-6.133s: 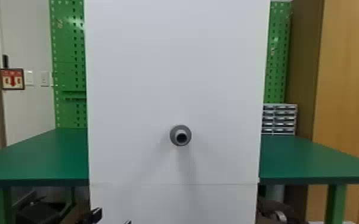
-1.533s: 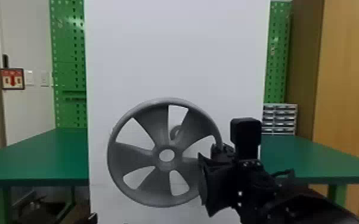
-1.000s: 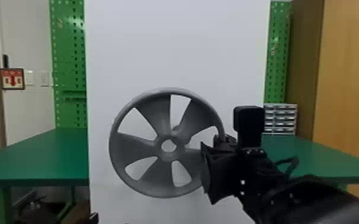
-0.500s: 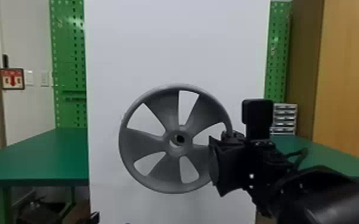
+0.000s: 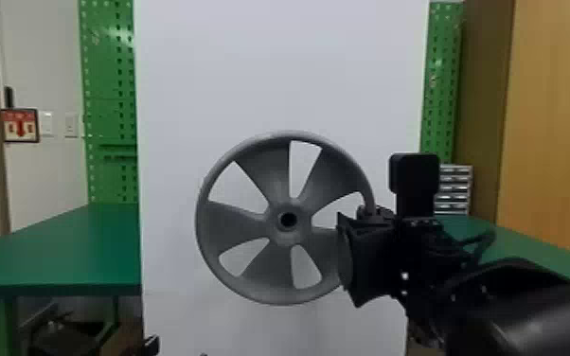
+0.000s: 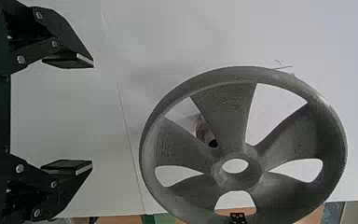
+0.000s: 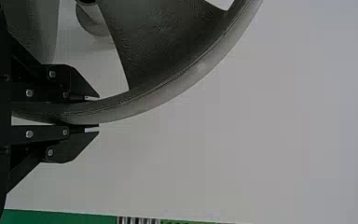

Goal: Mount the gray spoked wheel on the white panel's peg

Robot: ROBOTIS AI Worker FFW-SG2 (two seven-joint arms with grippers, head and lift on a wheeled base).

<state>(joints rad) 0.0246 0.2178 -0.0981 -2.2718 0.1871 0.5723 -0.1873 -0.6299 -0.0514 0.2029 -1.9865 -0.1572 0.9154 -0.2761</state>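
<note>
In the head view my right gripper (image 5: 357, 241) holds the gray spoked wheel (image 5: 246, 270) by its right-hand rim, before the white panel (image 5: 279, 71). The wheel's hub lines up there with the peg's place, its hole dark. The right wrist view shows my right gripper (image 7: 98, 113) closed about the rim (image 7: 168, 100), with the peg (image 7: 92, 21) behind a spoke. From the left wrist view, the peg (image 6: 206, 133) appears through a gap between spokes, off the hub hole. My left gripper (image 5: 176, 349) is low at the head view's bottom edge; its fingers stand apart, holding nothing (image 6: 92, 114).
Green tables (image 5: 75, 246) flank the panel on both sides. A small drawer cabinet (image 5: 454, 189) stands on the right one, behind my right arm. Green pegboards (image 5: 109, 94) and a wooden cabinet (image 5: 549, 109) are farther back.
The right arm and wheel, absent in the oldest frame, have come before the panel. Since then the wheel has risen and shifted right, bringing its hub over the peg's place. The left gripper looks unmoved lately.
</note>
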